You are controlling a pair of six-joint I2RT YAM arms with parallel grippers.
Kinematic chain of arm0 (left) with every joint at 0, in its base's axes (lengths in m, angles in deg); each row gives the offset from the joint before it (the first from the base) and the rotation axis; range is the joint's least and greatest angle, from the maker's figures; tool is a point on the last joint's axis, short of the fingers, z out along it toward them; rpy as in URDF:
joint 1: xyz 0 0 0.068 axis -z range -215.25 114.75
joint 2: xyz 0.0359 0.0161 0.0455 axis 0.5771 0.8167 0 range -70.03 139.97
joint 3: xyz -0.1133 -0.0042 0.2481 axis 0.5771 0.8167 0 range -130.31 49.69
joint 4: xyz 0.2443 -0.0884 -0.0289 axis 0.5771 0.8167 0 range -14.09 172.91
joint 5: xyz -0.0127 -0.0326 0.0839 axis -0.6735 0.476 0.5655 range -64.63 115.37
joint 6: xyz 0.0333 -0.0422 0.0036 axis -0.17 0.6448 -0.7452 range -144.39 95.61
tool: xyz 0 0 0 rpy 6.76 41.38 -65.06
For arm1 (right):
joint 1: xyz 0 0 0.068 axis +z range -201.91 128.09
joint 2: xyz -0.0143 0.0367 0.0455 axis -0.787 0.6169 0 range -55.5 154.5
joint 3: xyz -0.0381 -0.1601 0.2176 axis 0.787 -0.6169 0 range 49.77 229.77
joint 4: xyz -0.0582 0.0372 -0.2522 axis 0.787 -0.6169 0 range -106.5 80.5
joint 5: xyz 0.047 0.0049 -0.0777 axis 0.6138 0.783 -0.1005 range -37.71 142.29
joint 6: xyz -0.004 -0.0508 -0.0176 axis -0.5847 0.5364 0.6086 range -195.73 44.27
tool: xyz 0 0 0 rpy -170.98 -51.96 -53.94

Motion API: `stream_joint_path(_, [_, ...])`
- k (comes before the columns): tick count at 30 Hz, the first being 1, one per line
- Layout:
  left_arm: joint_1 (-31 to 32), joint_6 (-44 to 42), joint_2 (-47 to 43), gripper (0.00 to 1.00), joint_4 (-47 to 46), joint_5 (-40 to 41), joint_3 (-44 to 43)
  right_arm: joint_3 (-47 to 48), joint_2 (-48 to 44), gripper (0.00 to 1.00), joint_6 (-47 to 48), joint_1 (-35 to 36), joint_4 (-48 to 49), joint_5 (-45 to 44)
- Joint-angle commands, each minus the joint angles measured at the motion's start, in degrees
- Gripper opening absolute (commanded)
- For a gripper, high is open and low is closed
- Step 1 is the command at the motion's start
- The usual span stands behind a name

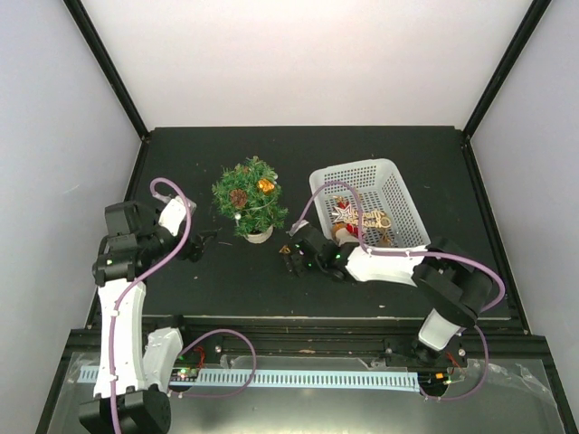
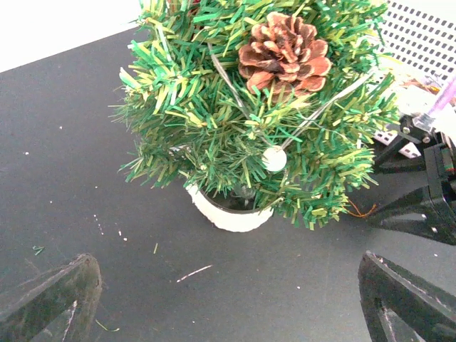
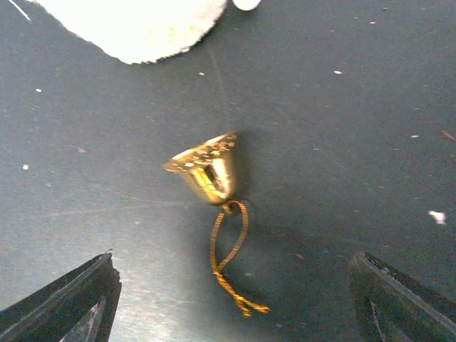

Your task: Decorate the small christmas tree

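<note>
Two end effectors: you have both spread wide and holding nothing. The left end effector [image 2: 228,262] sits at the lower left of the tree in the top view, and the right end effector [image 3: 231,258] is low over the table [image 1: 389,145] at frame centre.
Tree: the small christmas tree [image 1: 249,206] stands upright in its white pot [image 2: 226,214], left of centre, beside the white basket [image 1: 398,181] but apart from it. A pine cone [image 2: 285,51] and a gold ornament [image 1: 265,184] sit in its branches.
Bell: a gold bell [image 3: 206,173] lies on its side on the table between the right fingers, touching neither. Its cord loop [image 3: 228,249] trails toward the bottom of the right wrist view.
Step, as it looks: the bell needs picking up before you can hang it.
Risk, slip: the bell is smooth and rounded, so a close across its flared rim may squirt it away.
Risk, cord: the loop is thin and flat on the table, so your fingers may close over it without catching it.
Risk, tree: the pot looks light, so pushing an ornament into the sprigs may tip it or slide it.
Risk, arms: the two end effectors are near each other around the pot, so a reach from either side may clash.
</note>
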Motion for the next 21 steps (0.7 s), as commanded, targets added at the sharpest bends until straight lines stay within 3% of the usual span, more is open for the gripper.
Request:
stream_joint_path(1, [-0.37,-1.87,-2.53,0.99,2.48,-1.71,-0.19,-1.80,-2.29,0.88,6.76,-2.35,5.40,1.38])
stream_joint_path(15, [-0.46,-6.19,-7.33,0.99,9.74,-1.91,-1.68,4.12,9.82,0.78,8.34,-2.24,8.75,6.54])
stream_joint_path(21, [-0.51,-5.56,-9.06,0.99,9.19,-2.36,-0.84,5.78,13.09,0.62,7.59,-2.26,9.42,6.74])
